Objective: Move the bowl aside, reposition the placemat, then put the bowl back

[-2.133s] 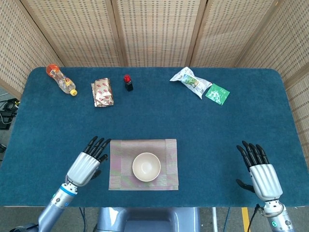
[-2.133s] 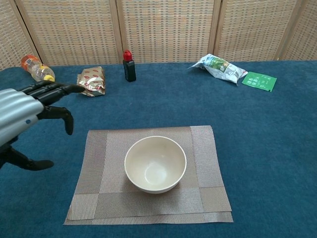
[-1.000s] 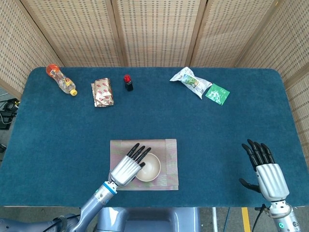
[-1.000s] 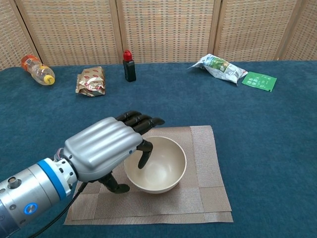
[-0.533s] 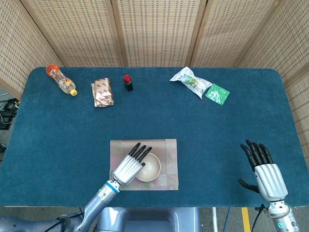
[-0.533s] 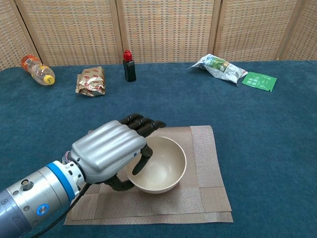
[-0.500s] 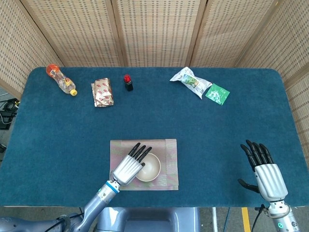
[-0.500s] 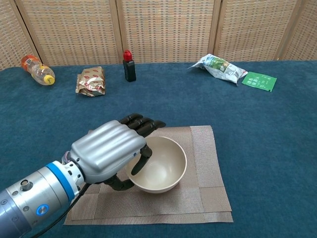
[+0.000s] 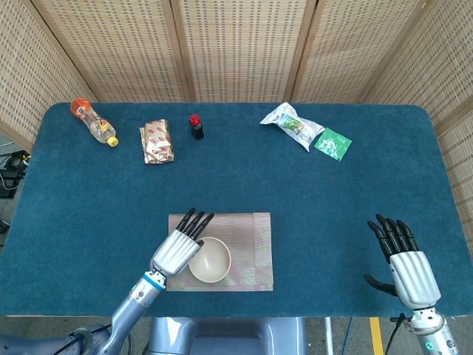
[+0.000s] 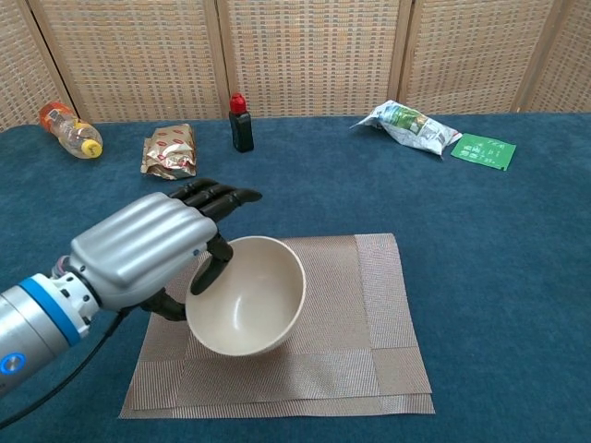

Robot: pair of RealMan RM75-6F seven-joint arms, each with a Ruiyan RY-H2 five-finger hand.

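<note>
1. The left arm enters from the lower left; its forearm carries a blue band at the wrist.
2. The left hand (image 10: 152, 245) faces back-upward. Its index finger hooks inside the bowl (image 10: 247, 297) rim, the remaining fingers (image 10: 217, 196) extend forward over the outer wall, and the bowl is held tilted.
3. The right hand (image 9: 409, 271) sits at the lower right in the head view, back upward, fingers extended and apart, thumb out to the side, holding nothing.

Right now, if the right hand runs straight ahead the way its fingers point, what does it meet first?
Nothing near: ahead of the right hand lies bare blue table. The green packet sits off to its left, probably out of line.
</note>
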